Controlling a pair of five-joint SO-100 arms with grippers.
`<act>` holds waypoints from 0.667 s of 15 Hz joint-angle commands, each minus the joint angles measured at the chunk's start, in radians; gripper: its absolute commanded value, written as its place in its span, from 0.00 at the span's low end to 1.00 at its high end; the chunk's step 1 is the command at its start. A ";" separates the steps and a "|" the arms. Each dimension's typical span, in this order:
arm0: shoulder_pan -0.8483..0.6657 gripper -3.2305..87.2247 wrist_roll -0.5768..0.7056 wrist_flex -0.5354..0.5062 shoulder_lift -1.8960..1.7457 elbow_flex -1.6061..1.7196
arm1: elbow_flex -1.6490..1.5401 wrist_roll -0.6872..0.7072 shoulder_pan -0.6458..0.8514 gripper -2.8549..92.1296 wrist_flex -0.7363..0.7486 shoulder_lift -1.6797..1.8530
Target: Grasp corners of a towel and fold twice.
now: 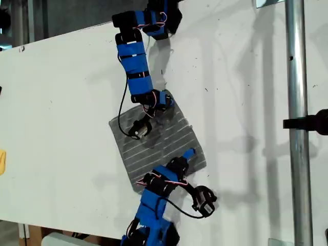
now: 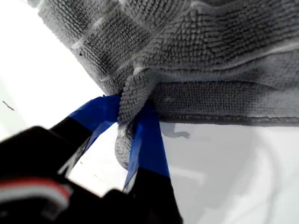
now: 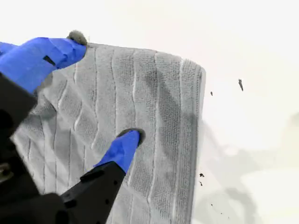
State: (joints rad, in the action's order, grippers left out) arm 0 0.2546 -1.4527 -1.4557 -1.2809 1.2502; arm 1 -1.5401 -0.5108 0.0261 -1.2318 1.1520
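Observation:
The dark-gray striped towel (image 1: pixel 154 143) lies spread on the white table (image 1: pixel 61 113), near the middle of the exterior view. My first gripper (image 2: pixel 130 105) reaches in from the bottom of the exterior view (image 1: pixel 190 154) and is shut on a corner (image 2: pixel 133 98) at the towel's edge. My second gripper (image 3: pixel 105 87) comes from the top of the exterior view (image 1: pixel 163 101) and is open over the towel (image 3: pixel 154 116). One of its fingers (image 3: pixel 46 53) is by the towel's far edge. The other finger (image 3: pixel 122 149) hovers over the fabric.
A vertical metal pole (image 1: pixel 297 123) with a black clamp (image 1: pixel 310 123) stands at the exterior view's right. A yellow object (image 1: pixel 2 161) peeks in at that view's left edge. The table's front edge (image 1: pixel 77 231) runs along the bottom.

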 commanded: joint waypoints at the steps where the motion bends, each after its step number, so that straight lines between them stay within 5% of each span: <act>1: 0.035 0.39 -0.074 0.034 0.049 -0.029 | 0.009 -0.012 -0.009 0.03 0.032 -0.003; 10: 0.091 0.36 -0.265 0.403 0.126 0.267 | 0.011 -0.018 -0.021 0.03 0.029 -0.003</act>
State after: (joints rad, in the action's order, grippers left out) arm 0 0.3252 -1.6997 -1.0983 -1.1551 1.5171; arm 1 -1.5401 -0.5185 0.0169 -1.2241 1.1520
